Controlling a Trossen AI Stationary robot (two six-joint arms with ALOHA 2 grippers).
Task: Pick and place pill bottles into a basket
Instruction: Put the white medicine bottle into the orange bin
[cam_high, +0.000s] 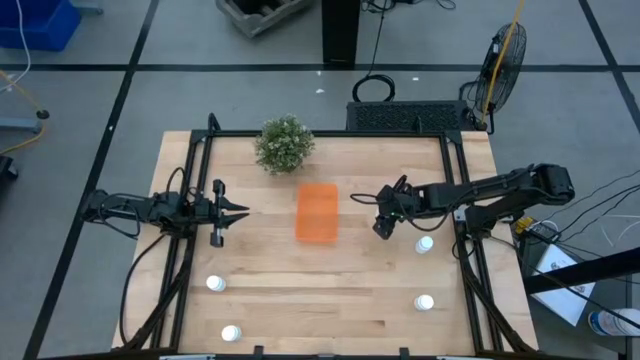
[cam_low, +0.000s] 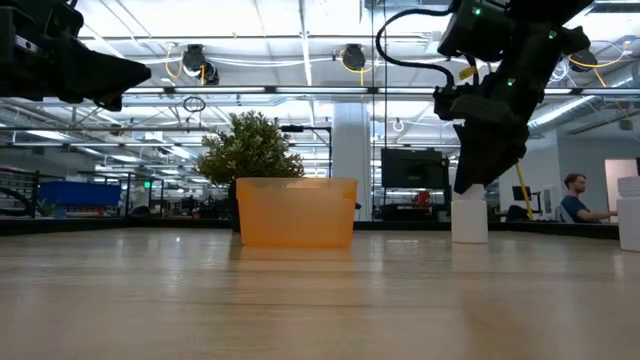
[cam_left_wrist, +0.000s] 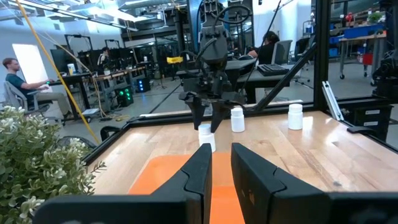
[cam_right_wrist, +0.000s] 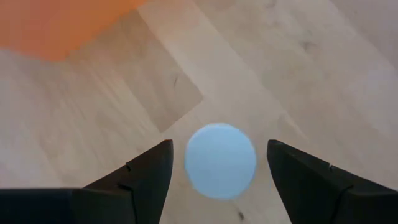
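Observation:
The orange basket (cam_high: 318, 212) stands mid-table on its base, and it also shows in the low view (cam_low: 296, 212). My right gripper (cam_high: 383, 229) is open and points down just right of the basket. It hangs over an upright white pill bottle (cam_right_wrist: 221, 160), with one finger on each side of the cap and a gap on both sides. In the low view the fingertips (cam_low: 470, 186) end just above that bottle (cam_low: 469, 220), which stands on the table. Other bottles stand at the right (cam_high: 425, 243) (cam_high: 425, 302) and near left (cam_high: 215, 284) (cam_high: 231, 333). My left gripper (cam_high: 240, 212) waits left of the basket, open by a narrow gap and empty.
A bushy green potted plant (cam_high: 284, 143) stands behind the basket at the far side. Black frame rails (cam_high: 195, 230) (cam_high: 462, 250) run along the table's left and right sides. Bare wood lies between the basket and the near edge. A person (cam_low: 575, 195) sits in the room beyond.

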